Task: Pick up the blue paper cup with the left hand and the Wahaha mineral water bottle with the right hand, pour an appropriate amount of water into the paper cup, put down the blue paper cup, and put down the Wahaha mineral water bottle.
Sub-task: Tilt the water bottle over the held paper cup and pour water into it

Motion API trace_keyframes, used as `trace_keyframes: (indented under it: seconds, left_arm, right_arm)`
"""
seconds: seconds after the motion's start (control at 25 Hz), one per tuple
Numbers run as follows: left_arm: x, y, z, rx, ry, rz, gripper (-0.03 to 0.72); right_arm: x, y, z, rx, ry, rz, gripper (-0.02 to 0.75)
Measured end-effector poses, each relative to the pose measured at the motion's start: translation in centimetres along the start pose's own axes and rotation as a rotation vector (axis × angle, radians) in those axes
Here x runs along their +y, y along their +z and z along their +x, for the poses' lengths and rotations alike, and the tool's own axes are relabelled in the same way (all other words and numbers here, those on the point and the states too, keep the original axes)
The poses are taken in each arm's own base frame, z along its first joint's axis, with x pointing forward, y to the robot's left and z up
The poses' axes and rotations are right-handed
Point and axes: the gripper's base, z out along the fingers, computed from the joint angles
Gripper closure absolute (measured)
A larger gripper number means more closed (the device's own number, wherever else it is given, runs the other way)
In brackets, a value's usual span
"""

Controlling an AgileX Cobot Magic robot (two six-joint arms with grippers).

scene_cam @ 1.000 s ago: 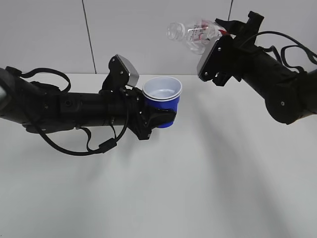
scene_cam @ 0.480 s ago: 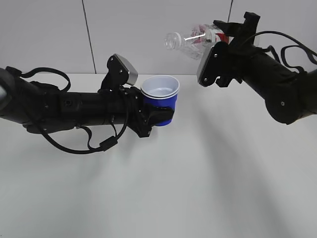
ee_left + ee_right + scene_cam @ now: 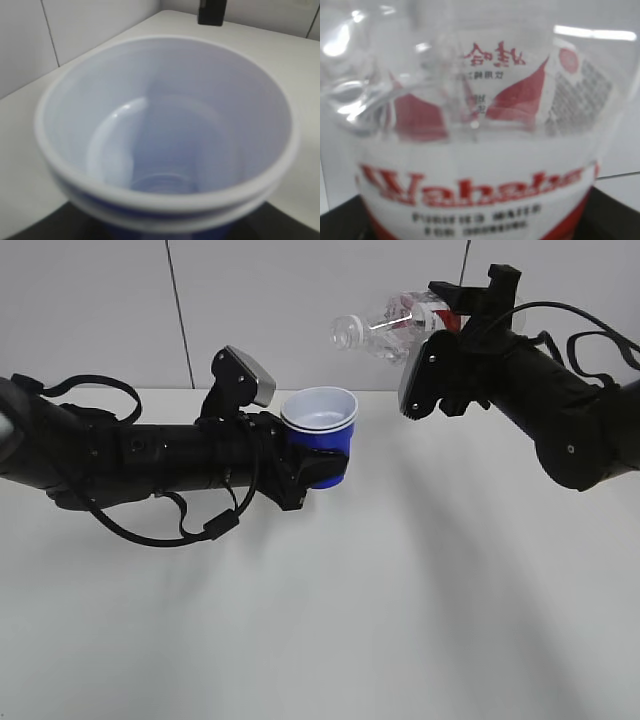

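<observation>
Exterior view: my left hand [image 3: 305,468] is clamped round the blue paper cup [image 3: 320,425], holding it upright in the air above the table [image 3: 400,590]. My right hand [image 3: 440,360] is closed on the Wahaha mineral water bottle [image 3: 395,322], which lies nearly level, its open mouth pointing left and sitting above the right part of the cup's opening.

I judge the risk to be this: the mouth is not over the middle of the cup, so more tilt could send water past the far rim onto the table. A tight squeeze could also crush the thin cup.

I count one bottle, two arms, and one cup whose double rim suggests two nested.
</observation>
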Motion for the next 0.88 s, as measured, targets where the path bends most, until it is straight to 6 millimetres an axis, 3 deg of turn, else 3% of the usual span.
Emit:
trace_keyframes:
  seconds: [0.88]
  left_arm:
    - [0.08, -0.01, 0.00, -0.001, -0.003, -0.006, 0.317]
  right_arm:
    - [0.04, 0.00, -0.29, -0.032, -0.111, -0.003, 0.266]
